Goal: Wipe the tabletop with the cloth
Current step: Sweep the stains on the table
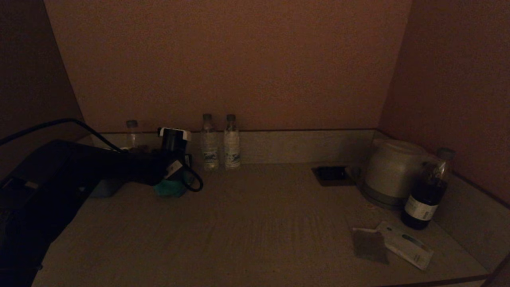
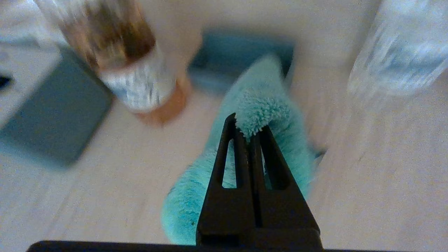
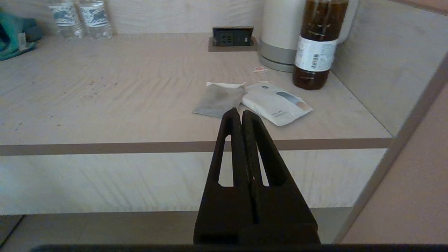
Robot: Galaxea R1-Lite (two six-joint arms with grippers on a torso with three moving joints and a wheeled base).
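Note:
The teal fluffy cloth point(image 2: 266, 108) hangs bunched from my left gripper point(image 2: 249, 130), which is shut on a fold of it. In the head view the cloth point(image 1: 170, 188) rests on the light wood tabletop point(image 1: 255, 223) at the back left, under my left gripper point(image 1: 175, 175). The cloth also shows far off in the right wrist view point(image 3: 12, 35). My right gripper point(image 3: 241, 115) is shut and empty, held off the table's front edge, out of the head view.
Two water bottles point(image 1: 220, 142) and a third bottle point(image 1: 132, 133) stand by the back wall. A kettle point(image 1: 392, 171), dark bottle point(image 1: 426, 191), socket plate point(image 1: 332, 175) and paper packets point(image 1: 392, 243) sit right. Dark crumbs point(image 3: 77, 85) lie mid-table. A grey box point(image 2: 52, 115) is near the cloth.

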